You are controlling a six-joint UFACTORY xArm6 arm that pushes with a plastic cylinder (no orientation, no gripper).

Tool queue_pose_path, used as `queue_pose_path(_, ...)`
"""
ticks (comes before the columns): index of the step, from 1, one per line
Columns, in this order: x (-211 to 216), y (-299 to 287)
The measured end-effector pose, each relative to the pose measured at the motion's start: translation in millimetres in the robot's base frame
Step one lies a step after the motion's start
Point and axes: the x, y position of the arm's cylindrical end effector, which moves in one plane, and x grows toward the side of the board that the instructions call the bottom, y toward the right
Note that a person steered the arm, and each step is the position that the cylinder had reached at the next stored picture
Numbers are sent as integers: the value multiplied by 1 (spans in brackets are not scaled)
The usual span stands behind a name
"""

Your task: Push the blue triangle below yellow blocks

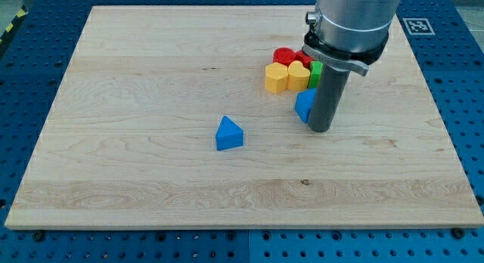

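Note:
A blue triangle (229, 134) lies alone on the wooden board (151, 81), left of centre. Two yellow blocks sit side by side at the upper right: a yellow hexagon-like block (276, 78) and a yellow heart-like block (299, 75). A second blue block (305, 104) sits just below the yellow pair, partly hidden by my rod. My tip (321, 129) rests on the board right beside that blue block, at its right side. The tip is well to the right of the blue triangle.
Red blocks (287, 57) sit just above the yellow pair. A green block (315, 74) is at their right, partly hidden by the rod. The arm's grey body (352, 21) covers the board's upper right. Blue perforated table surrounds the board.

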Motion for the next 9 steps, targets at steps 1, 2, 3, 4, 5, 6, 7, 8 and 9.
queue_pose_path(1,2,0)
queue_pose_path(2,30,0)
queue_pose_path(3,56,-15)
queue_pose_path(4,81,-36)
queue_pose_path(5,87,-44)
queue_pose_path(6,88,-101)
queue_pose_path(7,84,-144)
queue_pose_path(8,84,-150)
queue_pose_path(9,82,-177)
